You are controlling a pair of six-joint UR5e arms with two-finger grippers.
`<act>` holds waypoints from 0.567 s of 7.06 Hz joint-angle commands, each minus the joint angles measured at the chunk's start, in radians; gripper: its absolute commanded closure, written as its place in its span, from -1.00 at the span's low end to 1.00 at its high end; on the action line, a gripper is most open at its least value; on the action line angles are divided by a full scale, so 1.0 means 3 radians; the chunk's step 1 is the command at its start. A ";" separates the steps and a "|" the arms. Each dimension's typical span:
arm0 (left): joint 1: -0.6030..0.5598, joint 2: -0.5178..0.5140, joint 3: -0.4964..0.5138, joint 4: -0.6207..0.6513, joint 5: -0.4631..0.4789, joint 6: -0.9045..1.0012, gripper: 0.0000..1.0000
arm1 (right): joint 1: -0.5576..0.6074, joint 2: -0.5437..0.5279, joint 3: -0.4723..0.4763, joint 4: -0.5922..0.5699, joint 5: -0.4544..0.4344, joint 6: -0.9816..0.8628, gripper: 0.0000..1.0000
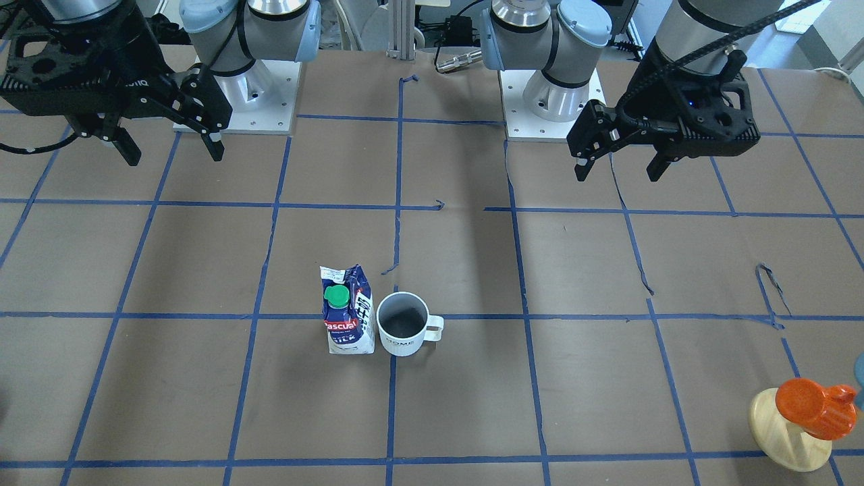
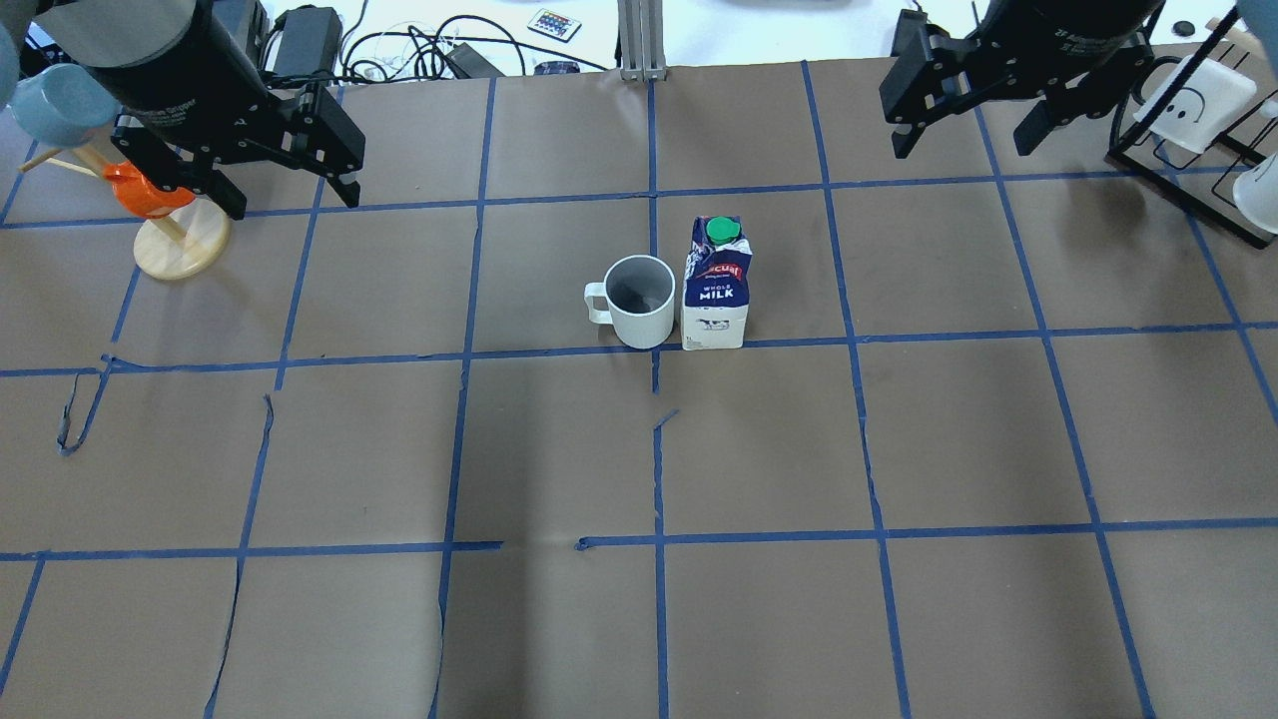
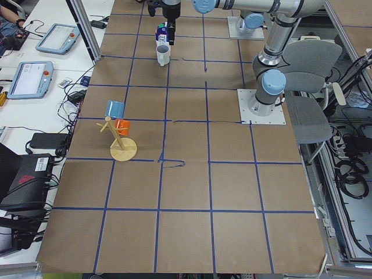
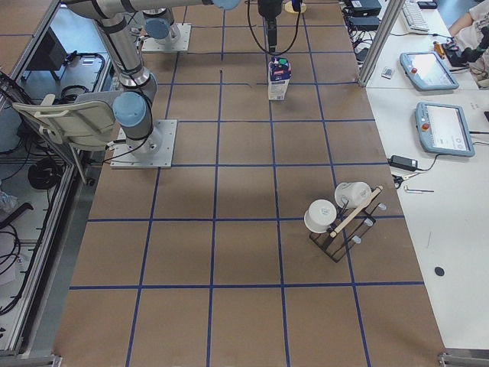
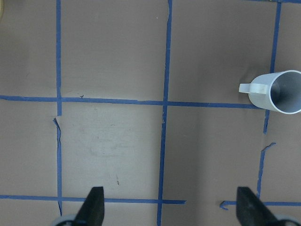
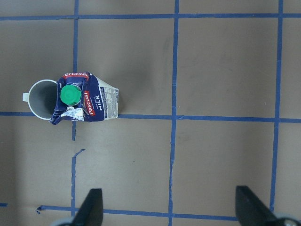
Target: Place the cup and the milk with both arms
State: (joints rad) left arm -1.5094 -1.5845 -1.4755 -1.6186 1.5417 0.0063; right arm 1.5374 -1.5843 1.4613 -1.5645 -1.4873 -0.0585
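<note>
The white cup (image 2: 639,300) with a dark inside stands upright near the table's middle, its handle pointing away from the milk (image 2: 716,290), a blue and white carton with a green cap that stands right beside it. Both also show in the front view, cup (image 1: 403,324) and milk (image 1: 347,317). My left gripper (image 2: 293,203) is open and empty, high above the table, far from the cup (image 5: 277,92). My right gripper (image 2: 963,148) is open and empty, high and well off from the milk (image 6: 84,103).
A wooden mug stand (image 2: 180,250) with an orange mug and a blue mug stands well away from my left gripper. A black wire rack (image 2: 1198,100) with white mugs stands at the table's right end. Blue tape lines grid the brown table cover.
</note>
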 commanded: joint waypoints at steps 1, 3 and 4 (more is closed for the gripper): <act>0.0005 0.0000 -0.0001 0.0001 0.0000 -0.0001 -1.00 | 0.0004 -0.0001 0.0002 0.0004 -0.0002 -0.0005 -1.00; 0.0005 0.0000 -0.0001 0.0001 0.0000 0.0004 -1.00 | -0.0006 -0.0001 0.0002 0.0009 -0.0109 -0.0080 -1.00; 0.0010 0.0000 -0.0001 0.0001 0.0000 0.0005 -1.00 | -0.0006 -0.0001 0.0002 -0.0001 -0.0236 -0.0172 -1.00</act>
State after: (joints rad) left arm -1.5074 -1.5846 -1.4757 -1.6183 1.5416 0.0072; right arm 1.5367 -1.5846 1.4619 -1.5628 -1.5187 -0.0818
